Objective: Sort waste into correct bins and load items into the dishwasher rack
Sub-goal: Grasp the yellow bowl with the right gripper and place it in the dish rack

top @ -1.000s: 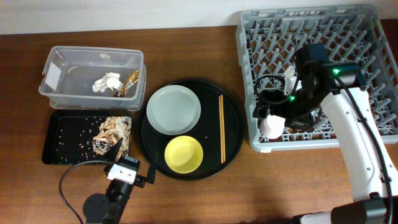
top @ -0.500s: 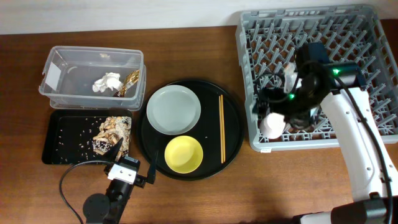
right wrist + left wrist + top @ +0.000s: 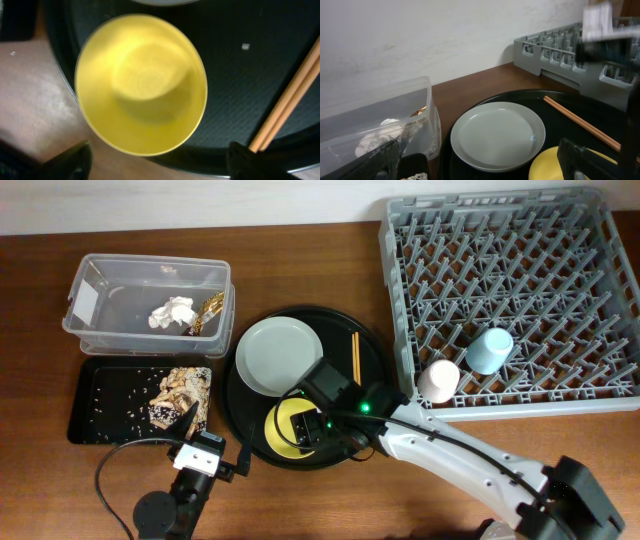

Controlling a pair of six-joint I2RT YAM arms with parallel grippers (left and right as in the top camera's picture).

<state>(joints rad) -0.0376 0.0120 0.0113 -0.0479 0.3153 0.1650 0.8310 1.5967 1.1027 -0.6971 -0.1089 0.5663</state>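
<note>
The yellow bowl (image 3: 283, 438) sits on the round black tray, and my right gripper (image 3: 308, 425) hovers open over it. In the right wrist view the yellow bowl (image 3: 142, 82) lies just ahead of the open right gripper (image 3: 157, 162), with the chopsticks (image 3: 290, 105) to its right. The grey plate (image 3: 280, 355) and the chopsticks (image 3: 354, 345) lie on the same tray. The pink cup (image 3: 438, 380) and the blue cup (image 3: 490, 350) stand upside down in the dishwasher rack (image 3: 500, 240). My left gripper (image 3: 213, 435) is open and empty near the table's front edge.
The clear tub (image 3: 110, 290) holds the white tissue (image 3: 172, 312) and the gold wrapper (image 3: 210, 308). The shallow black tray (image 3: 100, 400) holds food scraps (image 3: 180, 395). The round black tray (image 3: 375, 395) lies between the bins and the rack. The left wrist view shows the plate (image 3: 497, 135).
My right arm has left the rack and swung left over the round tray to the yellow bowl. The blue cup now shows beside the pink cup. The left arm has not moved.
</note>
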